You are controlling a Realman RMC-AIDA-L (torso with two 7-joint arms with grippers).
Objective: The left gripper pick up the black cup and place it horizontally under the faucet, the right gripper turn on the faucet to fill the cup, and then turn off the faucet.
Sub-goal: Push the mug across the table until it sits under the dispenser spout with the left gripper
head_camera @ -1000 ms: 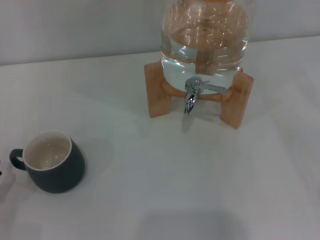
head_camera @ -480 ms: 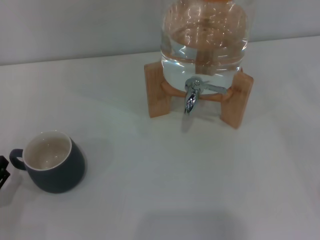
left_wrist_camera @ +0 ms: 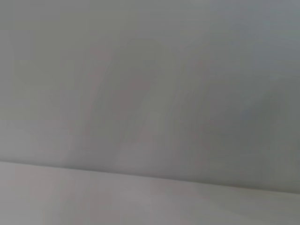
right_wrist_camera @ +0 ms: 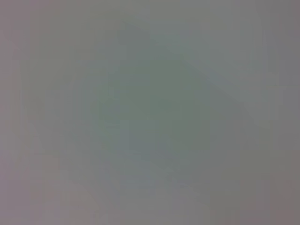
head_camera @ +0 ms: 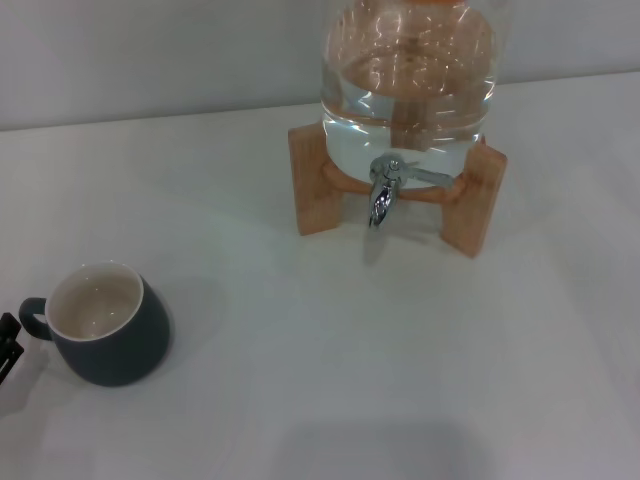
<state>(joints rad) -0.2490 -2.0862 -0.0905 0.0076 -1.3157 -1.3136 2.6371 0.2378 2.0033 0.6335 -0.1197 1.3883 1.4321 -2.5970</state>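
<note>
At far left edge of head view, left gripper (head_camera: 7, 340) shows only as small black tip, just beside loop handle of black cup (head_camera: 100, 325); finger spread cannot tell. Cup upright, not lifted, on white table (head_camera: 330, 340). Faucet (head_camera: 382, 192) well apart from gripper, up and right, on glass jar (head_camera: 408, 75) in wooden stand (head_camera: 472, 200). Right gripper not seen.

Step in hand: 1, approach for pickup. Next: close in on cup, grasp, lift.

Versus 1.0 s earlier: tip has entered view; cup unmoved.

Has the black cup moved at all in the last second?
No. The black cup sits at the same spot relative to the wooden stand.
</note>
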